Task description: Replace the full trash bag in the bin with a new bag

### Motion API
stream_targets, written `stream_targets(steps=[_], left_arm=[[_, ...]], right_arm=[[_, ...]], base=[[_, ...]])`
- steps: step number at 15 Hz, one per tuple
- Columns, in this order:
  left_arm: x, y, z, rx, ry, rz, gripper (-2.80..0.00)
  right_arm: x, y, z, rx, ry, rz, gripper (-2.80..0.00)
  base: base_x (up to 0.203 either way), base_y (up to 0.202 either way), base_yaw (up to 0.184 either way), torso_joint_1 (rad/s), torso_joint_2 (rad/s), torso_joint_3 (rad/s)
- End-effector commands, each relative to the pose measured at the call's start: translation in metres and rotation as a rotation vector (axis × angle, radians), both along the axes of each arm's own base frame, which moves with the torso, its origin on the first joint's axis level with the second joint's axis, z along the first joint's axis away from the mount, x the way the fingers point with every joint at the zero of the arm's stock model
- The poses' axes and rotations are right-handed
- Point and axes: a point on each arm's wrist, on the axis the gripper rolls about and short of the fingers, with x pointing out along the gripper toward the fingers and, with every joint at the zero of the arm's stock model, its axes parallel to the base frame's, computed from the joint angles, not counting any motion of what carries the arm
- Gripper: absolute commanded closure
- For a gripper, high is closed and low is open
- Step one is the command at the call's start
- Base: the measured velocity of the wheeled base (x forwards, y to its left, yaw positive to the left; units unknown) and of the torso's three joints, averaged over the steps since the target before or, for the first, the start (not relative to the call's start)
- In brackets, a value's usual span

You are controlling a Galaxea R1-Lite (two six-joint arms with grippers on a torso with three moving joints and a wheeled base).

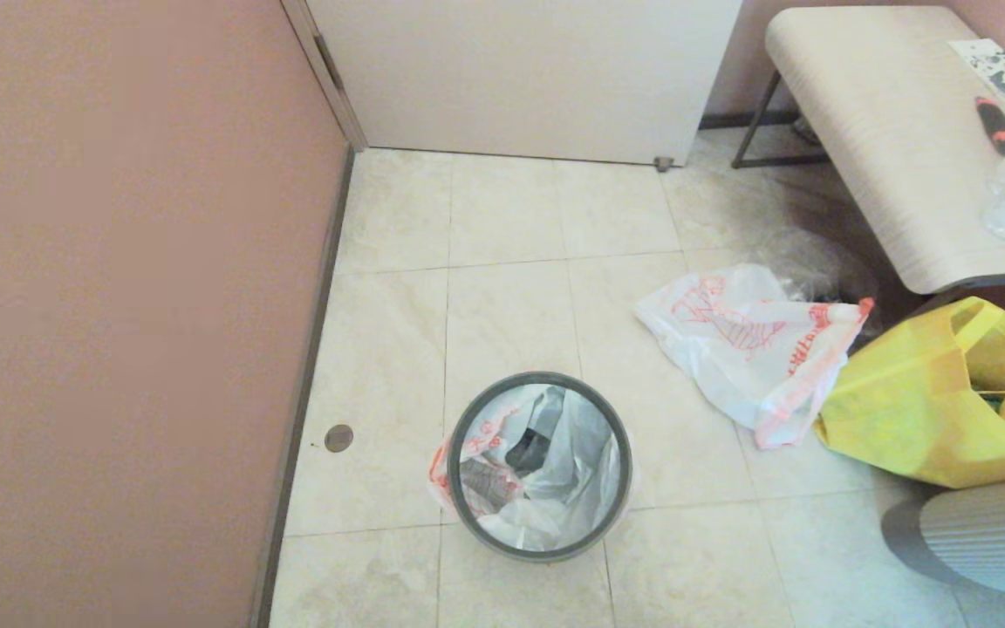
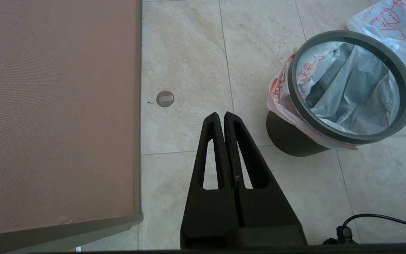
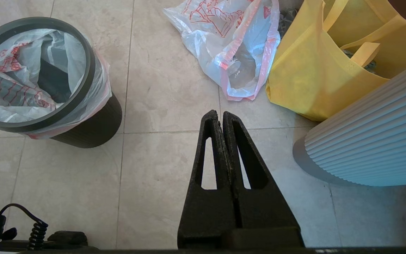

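1. At about 9 o'clock in the head view stood the pink wall (image 1: pixel 119 305). It ran along the floor's left edge, so you had little room on that side.
2. Your left gripper (image 2: pixel 221 114) hung over bare floor tiles (image 2: pixel 185 53) with its jaws pressed tight together, holding nothing. The wall was close beside it.
3. At about 6 o'clock sat the bin (image 1: pixel 540 467), with its grey hoop (image 1: pixel 468 419) pinning the full trash bag (image 1: pixel 555 436) inside. The bag's edge hung out over the side. I judged that no step had begun yet.
4. Next, I think you needed to open a gripper, come down on the hoop and lift it off, so the bag could come out.
5. Your right gripper (image 3: pixel 220 113) was shut too and empty, over open floor beside the bin.
6. At about 3 o'clock the new bag (image 1: pixel 755 349) lay flat on the floor, touching the yellow tote (image 1: pixel 930 410).
7. The bench (image 1: pixel 886 131) at 1 o'clock and the grey ribbed thing (image 1: pixel 991 532) at 4 o'clock crowded the right side. The best open room was the tiles at 12 o'clock.
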Motion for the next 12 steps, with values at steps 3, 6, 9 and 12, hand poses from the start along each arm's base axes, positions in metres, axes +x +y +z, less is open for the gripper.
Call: stream_targets(steps=[3,6,9,12], left_arm=[[0.0002,0.0001,0.0000,0.000,0.002,-0.001,0.00],[0.0002,0.0001,0.0000,0.000,0.002,-0.001,0.00],[0.0002,0.0001,0.0000,0.000,0.002,-0.001,0.00],[0.0002,0.0001,0.0000,0.000,0.002,-0.001,0.00]], right_arm=[[0.0009,0.0000,-0.0025,-0.001,0.011,0.002,0.00],[0.0009,0.0000,-0.0023,-0.001,0.010,0.001,0.00],[0.0010,0.0000,-0.0027,-0.003,0.011,0.001,0.00],[0.0010,0.0000,-0.0027,-0.010,0.011,0.002,0.00]], base=[[0.000,0.000,0.000,0.000,0.00,0.000],[0.000,0.000,0.000,0.000,0.00,0.000],[0.000,0.000,0.000,0.000,0.00,0.000],[0.000,0.000,0.000,0.000,0.00,0.000]])
